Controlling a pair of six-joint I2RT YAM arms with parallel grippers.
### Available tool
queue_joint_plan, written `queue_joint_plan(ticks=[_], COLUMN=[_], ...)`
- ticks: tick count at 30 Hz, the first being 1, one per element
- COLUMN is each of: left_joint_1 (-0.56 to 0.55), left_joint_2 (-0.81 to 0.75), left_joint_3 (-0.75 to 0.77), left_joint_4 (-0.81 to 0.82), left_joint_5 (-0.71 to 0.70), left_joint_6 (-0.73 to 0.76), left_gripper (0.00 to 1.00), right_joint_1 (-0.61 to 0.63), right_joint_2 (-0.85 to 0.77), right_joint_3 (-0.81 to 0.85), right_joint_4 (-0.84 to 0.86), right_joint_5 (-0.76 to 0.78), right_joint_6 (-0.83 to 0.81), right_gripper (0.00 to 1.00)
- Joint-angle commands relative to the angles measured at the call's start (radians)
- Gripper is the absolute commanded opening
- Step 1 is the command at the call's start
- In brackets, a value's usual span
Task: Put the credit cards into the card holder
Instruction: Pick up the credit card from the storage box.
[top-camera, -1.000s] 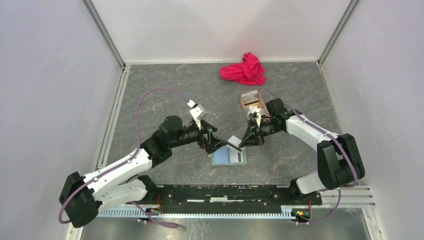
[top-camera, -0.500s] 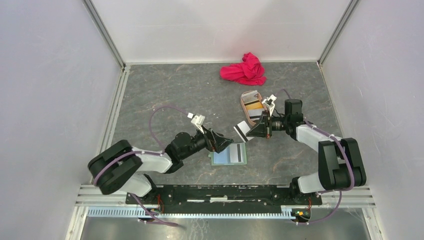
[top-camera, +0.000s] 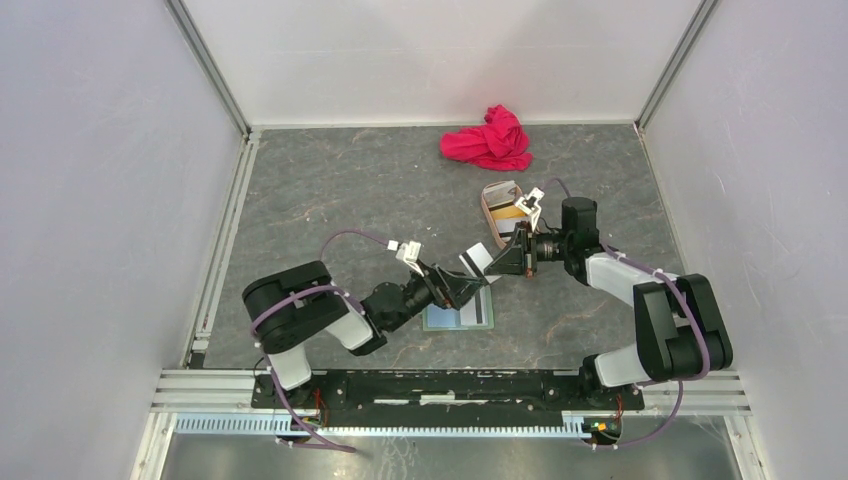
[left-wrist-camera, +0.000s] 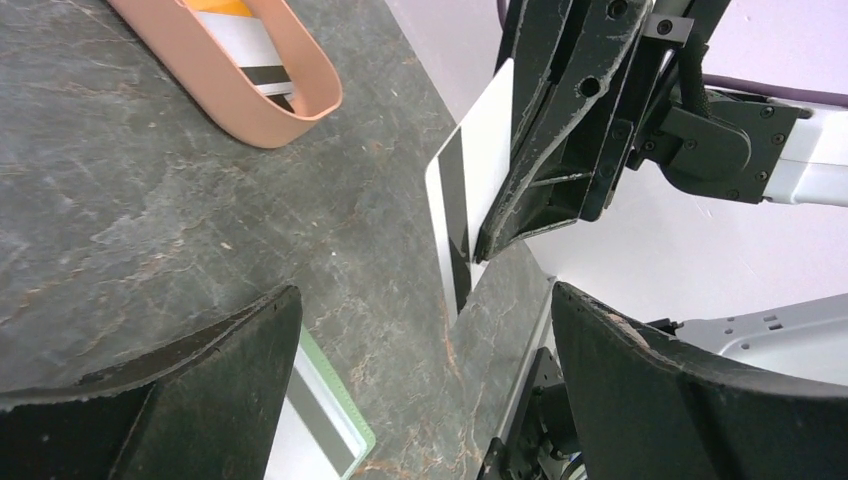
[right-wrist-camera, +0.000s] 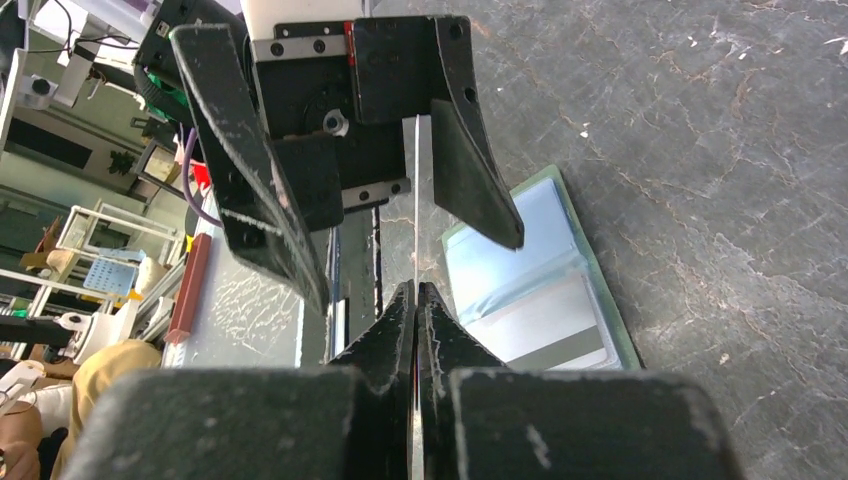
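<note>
The right gripper is pinched tight on a thin white plastic credit card with a black stripe, holding it on edge above the grey stone-patterned table. The left gripper faces it with jaws spread wide; the card stands between its black fingers, touching neither. At 6 o'clock from the card, the flat sage-green card holder lies open, pale blue inside, a striped card showing in it. A pinkish-tan oval tray with more cards, among them an orange-yellow card, sits at 1 o'clock from the holder.
</note>
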Motion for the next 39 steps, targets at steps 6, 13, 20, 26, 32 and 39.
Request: queue_joint_plan(ticks=[6,13,20,26,32,39], left_joint_1=[-0.06,-0.065,-0.065,-0.065,-0.065,-0.064], left_joint_2=[0.081,0.037,-0.02,-0.029,-0.013,-0.035], left_joint_3=[0.046,0.04,0.029,0.038,0.054,0.037], left_joint_4=[0.274,0.275,0.275,0.274,0.274,0.275], left_joint_5=[-0.137,-0.162,-0.183,-0.169,-0.131,-0.126], left_joint_6=[-0.052,-0.047,-0.036,-0.03,-0.05,-0.022], left_gripper=[0.99,0.79,0.66,0.58,0.3,0.02], right_joint_1=[0.02,0.02,0.025,0.037,0.037,0.054], right_joint_2=[-0.044,-0.042,-0.044,-0.043,-0.05,-0.054], right_joint_3=[0.001,-0.001,-0.001,0.002,0.001,0.006], right_joint_4=[0.039,0.037,0.037,0.036,0.035,0.013], right_joint_5=[-0.017,-0.017,-0.021,-0.029,-0.029,-0.037], right_joint_6=[0.018,0.02,0.022,0.024,0.024,-0.015], right_gripper=[0.0,0.0,0.0,0.0,0.0,0.0])
